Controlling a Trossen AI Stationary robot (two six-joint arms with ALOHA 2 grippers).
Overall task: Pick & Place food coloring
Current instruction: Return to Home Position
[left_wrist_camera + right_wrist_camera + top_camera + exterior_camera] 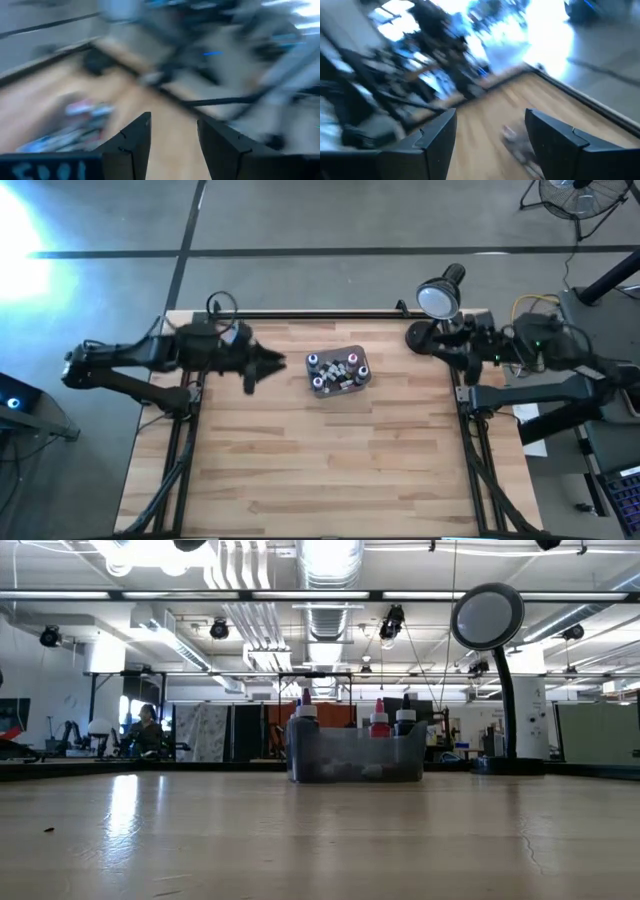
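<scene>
The bottles (338, 368) all seem to stand in the tub (362, 378), which sits on the desk (330, 460) between the two arms. The main risk, as I judge it, is a knock: the left claw (278, 362) hangs high up to one side of the tub, and a careless swing lower down could shove it or tip bottles out, while the right claw (412, 336) sits close to the lamp (437, 298) and could clip it. Both claws are parted fairly wide, with nothing between the fingers and touching nothing.
</scene>
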